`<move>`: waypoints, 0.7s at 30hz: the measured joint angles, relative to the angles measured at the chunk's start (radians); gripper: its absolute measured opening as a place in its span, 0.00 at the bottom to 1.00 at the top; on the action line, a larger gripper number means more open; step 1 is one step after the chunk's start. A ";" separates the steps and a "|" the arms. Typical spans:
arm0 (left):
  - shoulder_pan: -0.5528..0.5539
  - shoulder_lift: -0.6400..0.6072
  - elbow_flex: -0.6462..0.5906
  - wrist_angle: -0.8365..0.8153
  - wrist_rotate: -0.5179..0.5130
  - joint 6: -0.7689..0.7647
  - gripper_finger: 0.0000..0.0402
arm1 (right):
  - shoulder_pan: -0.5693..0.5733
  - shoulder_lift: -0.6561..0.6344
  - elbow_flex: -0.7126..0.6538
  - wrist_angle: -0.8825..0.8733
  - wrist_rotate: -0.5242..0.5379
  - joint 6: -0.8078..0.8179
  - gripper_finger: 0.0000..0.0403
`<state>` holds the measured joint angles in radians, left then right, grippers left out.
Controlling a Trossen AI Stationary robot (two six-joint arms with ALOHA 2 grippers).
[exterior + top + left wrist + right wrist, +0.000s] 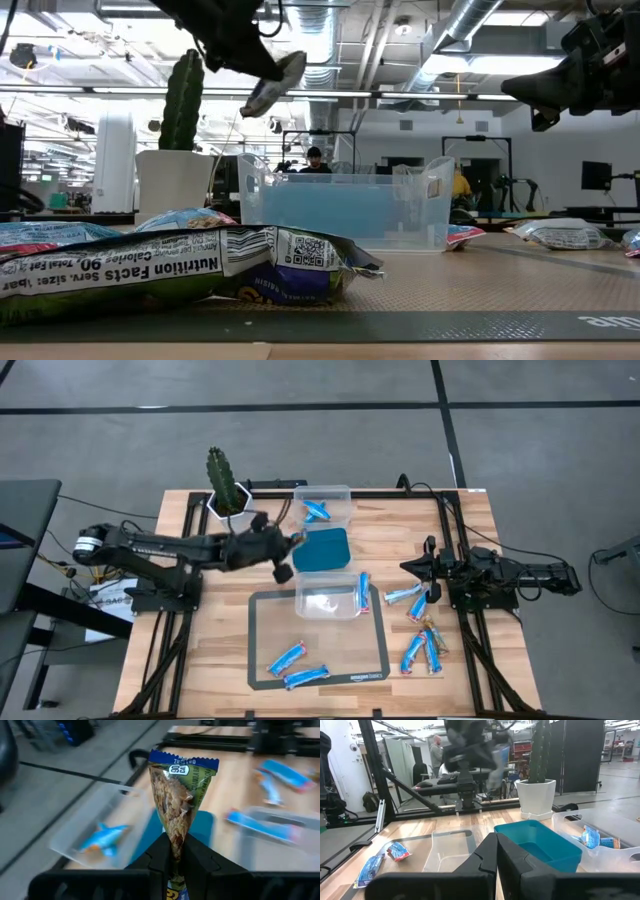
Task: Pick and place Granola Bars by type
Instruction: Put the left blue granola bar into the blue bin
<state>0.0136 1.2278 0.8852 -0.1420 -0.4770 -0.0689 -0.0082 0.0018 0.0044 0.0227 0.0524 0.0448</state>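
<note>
A: Counter (210, 660) first. Pale wooden slats, a grey mat (262, 660) with a dark border laid on the near half. Potted cactus (222, 485) at the far edge.

B: Containers next. One clear tub (325, 515) at the far side with two blue bars in it, a teal tub (320, 550) just beside it, another clear tub (322, 600) on the mat. Thin, rigid plastic, square with rounded corners.

A: Left gripper (290, 548)?

B: Raised above the counter, near the teal tub's edge. Jaws narrow, pinched on a brownish bar (179, 802) by its lower end, so the bar stands upright from the jaws. Wrapper partly clear; grainy oat texture shows through, crimped blue seam on top.

A: Right gripper (425, 568)?

B: Waiting near the right edge, above the loose bars. Jaws drawn together, nothing between them.

A: Remaining Granola Bars (420, 645)?

B: Blue ones scattered on the right, two more on the mat's near edge (298, 666), one leaning at the near clear tub's rim.

A: Handling?

B: My judgement: light, glossy foil, likely slippery and crinkly; the bar inside probably crumbles under a hard squeeze. Better gripped across the middle than by the flat seam, which could slide out.
</note>
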 joint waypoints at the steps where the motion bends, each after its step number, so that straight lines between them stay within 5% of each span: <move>1: 0.021 0.000 0.000 0.006 0.000 0.017 0.08 | 0.000 0.000 0.000 0.000 0.000 0.000 0.00; 16: 0.124 0.003 0.005 0.045 0.045 0.118 0.08 | 0.000 0.000 0.000 0.000 0.000 0.000 0.00; 21: 0.160 0.089 0.074 0.001 0.106 0.119 0.08 | 0.000 0.000 0.000 0.000 0.000 0.000 0.00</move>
<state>0.1740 1.3164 0.9595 -0.1413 -0.3713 0.0506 -0.0082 0.0018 0.0044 0.0227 0.0521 0.0448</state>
